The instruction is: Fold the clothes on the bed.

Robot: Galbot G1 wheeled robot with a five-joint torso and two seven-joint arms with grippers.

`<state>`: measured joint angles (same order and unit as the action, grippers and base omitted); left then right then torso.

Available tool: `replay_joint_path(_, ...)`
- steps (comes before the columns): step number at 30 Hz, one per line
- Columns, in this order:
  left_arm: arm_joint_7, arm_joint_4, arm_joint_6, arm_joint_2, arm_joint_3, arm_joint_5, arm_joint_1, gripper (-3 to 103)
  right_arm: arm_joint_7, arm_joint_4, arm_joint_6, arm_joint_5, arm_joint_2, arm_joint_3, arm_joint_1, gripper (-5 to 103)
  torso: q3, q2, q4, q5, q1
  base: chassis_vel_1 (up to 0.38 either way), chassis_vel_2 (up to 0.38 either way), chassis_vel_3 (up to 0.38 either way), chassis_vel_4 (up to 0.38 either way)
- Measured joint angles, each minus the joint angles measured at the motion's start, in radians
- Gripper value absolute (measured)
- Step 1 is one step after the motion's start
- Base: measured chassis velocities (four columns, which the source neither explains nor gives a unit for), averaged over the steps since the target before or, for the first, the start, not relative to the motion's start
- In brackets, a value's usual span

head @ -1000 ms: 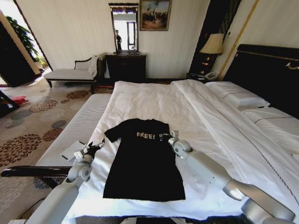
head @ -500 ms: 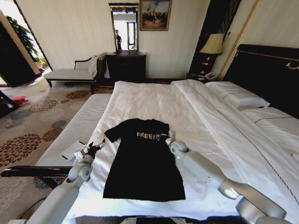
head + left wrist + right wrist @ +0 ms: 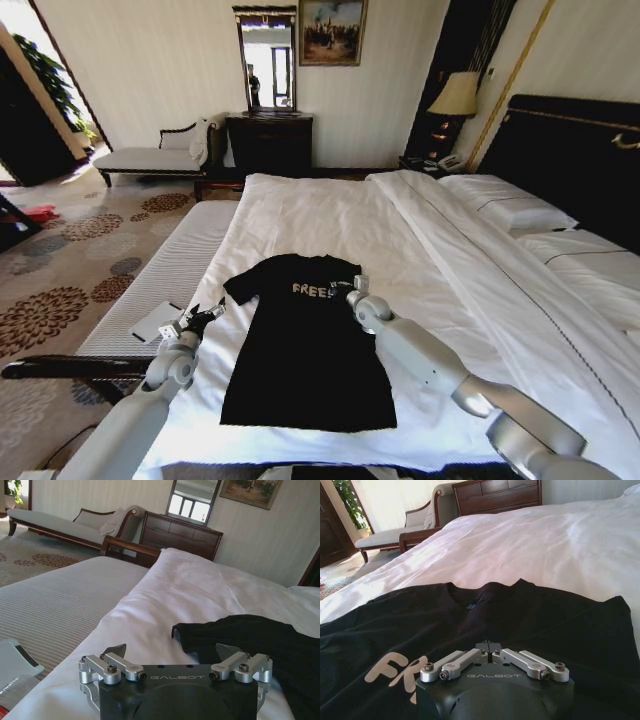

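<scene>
T-shirt [image 3: 305, 345], black, short-sleeved, lies flat and face up on the bed [image 3: 330, 215], near its foot, white chest lettering [image 3: 310, 289] toward the dresser. Not yet folded.

Right claw [image 3: 345, 288] sits low over the shirt's chest, at the end of the lettering, fingers pressed together and holding nothing. Left claw [image 3: 207, 315] hovers off the shirt's left sleeve [image 3: 240, 287], just beyond the cloth, fingers spread.

Judgement: fold starts at the sleeves. Each claw should pinch one layer at the sleeve edge only, sparing the sheet beneath, and lift both sides evenly to keep the fold square.
</scene>
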<state>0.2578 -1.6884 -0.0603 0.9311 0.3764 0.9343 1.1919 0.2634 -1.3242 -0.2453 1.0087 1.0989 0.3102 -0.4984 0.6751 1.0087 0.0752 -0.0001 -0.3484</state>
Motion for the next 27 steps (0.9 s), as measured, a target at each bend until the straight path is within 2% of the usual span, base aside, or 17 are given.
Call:
replay_joint_path(8, 0.0, 0.0, 0.001, -0.004, 0.001, 0.001, 0.0, 100, 0.031, -0.001, -0.014, -0.004, 0.009, 0.002, -0.002, 0, 0.0, 0.0, 0.0, 0.0001, 0.0, 0.0, 0.0, 0.0, 0.0)
replay_joint_path(9, 0.0, 0.001, 0.001, -0.004, -0.003, -0.004, -0.004, 100, 0.035, -0.004, -0.015, -0.009, 0.007, 0.002, -0.004, 5, 0.0, 0.0, -0.0001, 0.0002, 0.0, 0.0, 0.0, 0.0, 0.0)
replay_joint_path(11, 0.0, 0.004, 0.001, -0.005, -0.008, -0.011, -0.009, 100, 0.037, -0.01, -0.015, -0.013, 0.002, 0.001, -0.006, 5, 0.0, 0.0, -0.0002, 0.0003, 0.0, 0.0, 0.0, 0.0, 0.0)
replay_joint_path(12, -0.002, 0.007, 0.001, -0.005, -0.016, -0.016, -0.018, 100, 0.038, -0.022, -0.016, -0.018, -0.01, -0.003, -0.011, 16, 0.0, 0.0, -0.0002, 0.0001, 0.0, 0.0, 0.0, 0.0, 0.0)
replay_joint_path(13, -0.002, 0.01, 0.001, -0.005, -0.023, -0.017, -0.027, 100, 0.039, -0.031, -0.016, -0.019, -0.021, -0.007, -0.015, 16, 0.0, 0.0, -0.0002, 0.0002, 0.0, 0.0, 0.0, 0.0, 0.0)
replay_joint_path(15, -0.006, 0.017, -0.003, -0.005, -0.037, -0.015, -0.048, 100, 0.045, -0.056, -0.016, -0.019, -0.05, -0.022, -0.025, 27, 0.0, 0.0, 0.0002, 0.0002, 0.0, 0.0, 0.0, 0.0, 0.0)
replay_joint_path(16, -0.006, 0.017, -0.003, -0.005, -0.037, -0.015, -0.048, 100, 0.045, -0.056, -0.016, -0.019, -0.05, -0.022, -0.025, 27, 0.0, 0.0, 0.0002, 0.0002, 0.0, 0.0, 0.0, 0.0, 0.0)
replay_joint_path(18, -0.014, 0.028, -0.011, -0.005, -0.054, -0.002, -0.076, 100, 0.051, -0.085, -0.019, -0.019, -0.084, -0.046, -0.04, 37, 0.0, 0.0, 0.0003, 0.0003, 0.0, 0.0, 0.0, 0.0, 0.0)
replay_joint_path(21, -0.014, 0.044, -0.024, -0.004, -0.066, 0.028, -0.103, 100, 0.06, -0.113, -0.025, -0.014, -0.113, -0.079, -0.06, 43, 0.0, 0.0, 0.0004, 0.0002, 0.0, 0.0, 0.0, 0.0, 0.0)
replay_joint_path(25, -0.009, 0.099, -0.047, 0.007, -0.073, 0.091, -0.156, 100, 0.076, -0.155, -0.035, -0.006, -0.15, -0.148, -0.111, 65, 0.0, 0.0, 0.0, 0.0003, 0.0, 0.0, 0.0, 0.0, 0.0)
replay_joint_path(26, -0.009, 0.099, -0.047, 0.007, -0.073, 0.091, -0.156, 100, 0.076, -0.155, -0.035, -0.006, -0.15, -0.148, -0.111, 65, 0.0, 0.0, 0.0, 0.0003, 0.0, 0.0, 0.0, 0.0, 0.0)
replay_joint_path(27, -0.01, 0.12, -0.049, 0.01, -0.076, 0.102, -0.172, 100, 0.078, -0.166, -0.036, -0.006, -0.16, -0.17, -0.129, 70, 0.0, 0.0, 0.0, 0.0003, 0.0, 0.0, 0.0, 0.0, 0.0)
